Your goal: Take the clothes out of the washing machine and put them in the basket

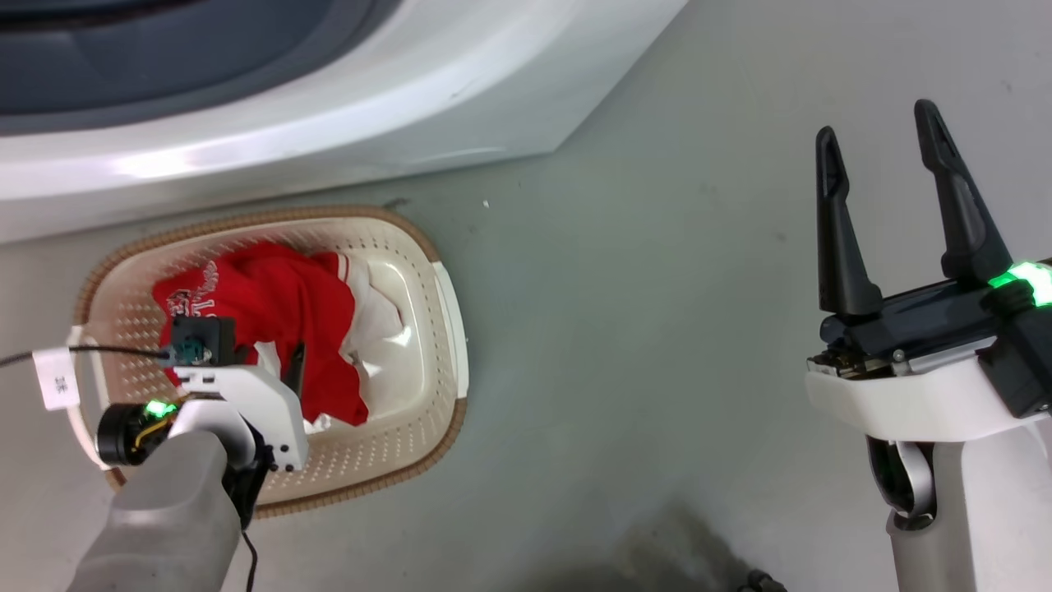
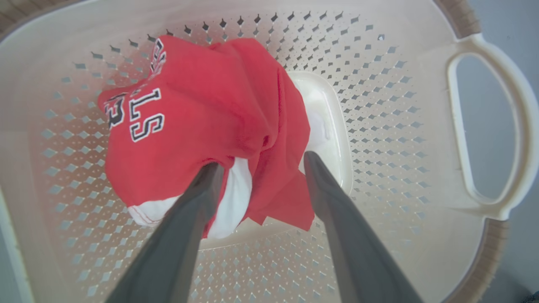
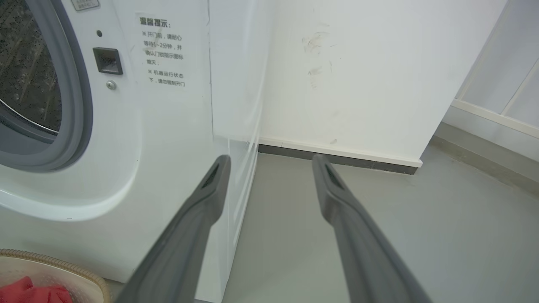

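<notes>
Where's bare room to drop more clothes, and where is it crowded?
Free: in the basket, the floor and wall between the clothes and its handle; also the grey floor between basket and right pincer. Crowded: the other end, where clothes lie at the open left pincer.

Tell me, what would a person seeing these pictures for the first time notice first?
The bright red clothes with white lettering stand out, heaped in the cream basket on the grey floor before the washing machine. The left gripper hangs over them, fingers apart; the right gripper, also open, is off to the right.
</notes>
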Tool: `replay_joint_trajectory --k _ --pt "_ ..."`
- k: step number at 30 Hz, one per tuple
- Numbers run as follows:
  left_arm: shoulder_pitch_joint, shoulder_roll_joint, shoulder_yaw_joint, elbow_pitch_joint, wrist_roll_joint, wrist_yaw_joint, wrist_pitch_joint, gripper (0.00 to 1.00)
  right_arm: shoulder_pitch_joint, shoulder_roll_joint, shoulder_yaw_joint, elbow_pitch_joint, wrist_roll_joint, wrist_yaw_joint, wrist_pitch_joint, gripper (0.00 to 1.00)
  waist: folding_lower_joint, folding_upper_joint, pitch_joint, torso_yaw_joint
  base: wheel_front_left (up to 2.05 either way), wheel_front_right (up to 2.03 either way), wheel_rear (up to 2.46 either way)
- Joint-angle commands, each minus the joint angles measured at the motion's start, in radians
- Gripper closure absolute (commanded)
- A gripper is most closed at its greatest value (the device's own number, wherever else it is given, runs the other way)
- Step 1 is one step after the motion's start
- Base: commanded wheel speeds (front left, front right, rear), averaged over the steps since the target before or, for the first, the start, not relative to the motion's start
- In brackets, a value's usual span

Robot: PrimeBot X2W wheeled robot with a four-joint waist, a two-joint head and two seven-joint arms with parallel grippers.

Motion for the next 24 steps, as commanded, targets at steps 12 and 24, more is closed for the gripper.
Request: replay_joint_trajectory --k 12,24 --pt "0.183 0.028 0.237 -0.367 0.068 0.027 -0.014 0.0 0.082 0.002 -0.017 0.073 -0.003 -0.001 -0.002 0.0 -0.0001 0.0 -0.308 0.078 0.0 0.0 0.0" --pt "0.493 -0.053 0.561 -0.904 0.357 0.068 -0.014 0.0 0.17 0.002 -0.053 0.121 -0.013 -0.001 -0.002 0.0 -0.0001 0.0 -0.491 0.157 0.0 0.0 0.0"
